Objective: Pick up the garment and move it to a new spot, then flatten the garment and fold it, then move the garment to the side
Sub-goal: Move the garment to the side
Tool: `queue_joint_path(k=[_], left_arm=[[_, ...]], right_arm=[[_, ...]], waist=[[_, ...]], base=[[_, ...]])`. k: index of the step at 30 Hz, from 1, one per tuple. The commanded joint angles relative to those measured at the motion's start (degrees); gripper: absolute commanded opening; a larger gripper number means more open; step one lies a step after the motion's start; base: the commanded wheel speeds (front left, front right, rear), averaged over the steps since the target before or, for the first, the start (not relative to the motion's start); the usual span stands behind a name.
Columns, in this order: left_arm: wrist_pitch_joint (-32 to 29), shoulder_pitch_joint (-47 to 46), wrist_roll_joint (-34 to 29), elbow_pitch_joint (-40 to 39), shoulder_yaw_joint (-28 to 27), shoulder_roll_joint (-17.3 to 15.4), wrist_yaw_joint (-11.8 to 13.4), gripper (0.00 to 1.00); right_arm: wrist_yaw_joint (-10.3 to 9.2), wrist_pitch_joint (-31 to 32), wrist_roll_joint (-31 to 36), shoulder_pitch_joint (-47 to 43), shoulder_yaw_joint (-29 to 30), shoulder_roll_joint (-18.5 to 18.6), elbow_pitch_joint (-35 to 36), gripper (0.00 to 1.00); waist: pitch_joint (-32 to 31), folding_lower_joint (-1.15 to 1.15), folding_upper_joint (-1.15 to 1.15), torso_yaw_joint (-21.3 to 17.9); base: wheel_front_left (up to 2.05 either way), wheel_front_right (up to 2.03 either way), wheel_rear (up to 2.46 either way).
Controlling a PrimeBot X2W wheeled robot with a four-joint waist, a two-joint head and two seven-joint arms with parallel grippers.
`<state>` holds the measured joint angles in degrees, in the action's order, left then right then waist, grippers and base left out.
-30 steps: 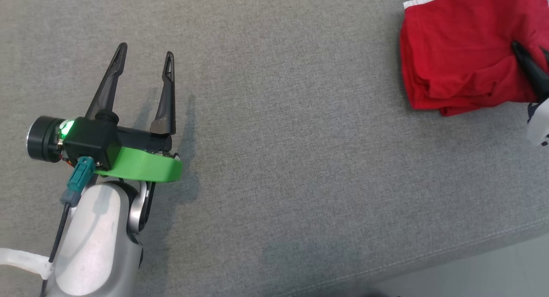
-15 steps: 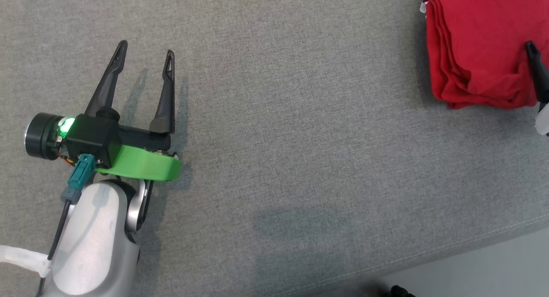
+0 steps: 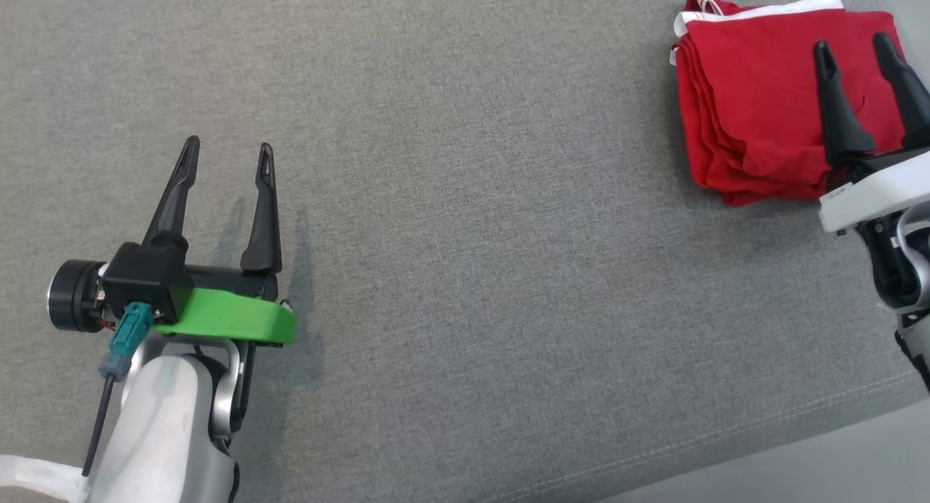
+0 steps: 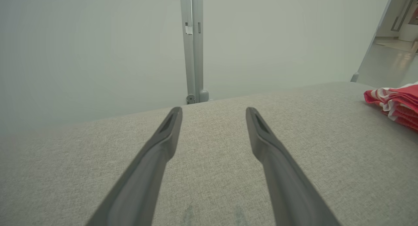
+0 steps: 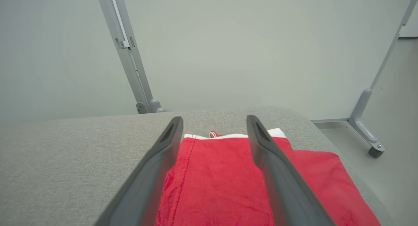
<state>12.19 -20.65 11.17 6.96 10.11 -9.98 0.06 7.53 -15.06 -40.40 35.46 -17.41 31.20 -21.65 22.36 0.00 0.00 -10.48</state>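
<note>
Garment (image 3: pixel 755 110): red, folded, lay at the far right of the grey cushion (image 3: pixel 472 234).
Right gripper (image 3: pixel 854 45): fingers spread, hung over the garment, grasping nothing.
Left gripper (image 3: pixel 229 147): fingers spread, empty, well apart from it.

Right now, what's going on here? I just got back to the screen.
The red garment lies folded in a neat stack at the far right of the grey padded surface. The right gripper hangs over it with its jaws open and holds nothing. The left gripper is well off to the left over bare surface, jaws open too. Folding looks done, and the garment seems set to the side.
</note>
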Motion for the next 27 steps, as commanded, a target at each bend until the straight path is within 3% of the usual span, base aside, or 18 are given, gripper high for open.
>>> queue_joint_path(k=[1,12,27], left_arm=[[0.3,1.2,0.7,0.3,-0.1,0.2,0.4,1.00],[1.0,5.5,2.6,1.7,-1.1,0.8,1.6,1.00],[0.3,11.7,4.6,2.1,-1.6,-0.3,2.2,1.00]], right_arm=[[-0.09,-0.2,2.5,-2.4,1.6,-2.0,2.4,1.00],[-0.09,-0.2,12.3,-11.6,7.4,-12.3,9.7,1.00],[-0.08,0.7,18.1,-22.8,10.3,-16.0,10.7,1.00]], waist=[[-3.0,0.00,0.00,2.0],[-8.5,0.00,0.00,8.0],[-15.7,0.00,0.00,9.8]], base=[[0.00,0.00,0.00],[0.00,0.00,0.00],[0.00,0.00,0.00]])
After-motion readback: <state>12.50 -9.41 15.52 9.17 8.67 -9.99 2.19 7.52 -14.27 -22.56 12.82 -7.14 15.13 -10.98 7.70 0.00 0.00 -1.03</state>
